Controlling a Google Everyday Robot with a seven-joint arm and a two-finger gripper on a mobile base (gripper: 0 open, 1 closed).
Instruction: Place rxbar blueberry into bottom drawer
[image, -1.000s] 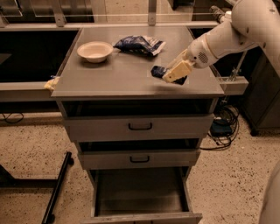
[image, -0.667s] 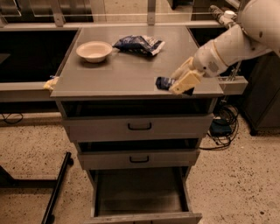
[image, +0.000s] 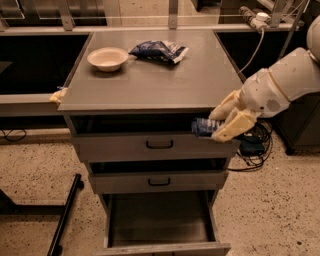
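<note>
My gripper (image: 216, 124) is at the right front of the cabinet, a little above the level of its top, shut on the rxbar blueberry (image: 202, 127). The bar is a small dark blue wrapper sticking out to the left from between the tan fingers (image: 234, 125). It hangs in front of and above the top drawer's right end, well above the bottom drawer (image: 160, 220). That drawer is pulled out, with a wide plain grey interior.
A pale bowl (image: 107, 58) and a crinkled blue-and-white bag (image: 159, 50) lie on the grey cabinet top (image: 155, 82). The two upper drawers with black handles (image: 159, 145) are slightly open. Cables lie on the floor at right (image: 252, 147). A black stand leg is at lower left (image: 65, 217).
My gripper has carried the bar off the cabinet top, forward past the front edge.
</note>
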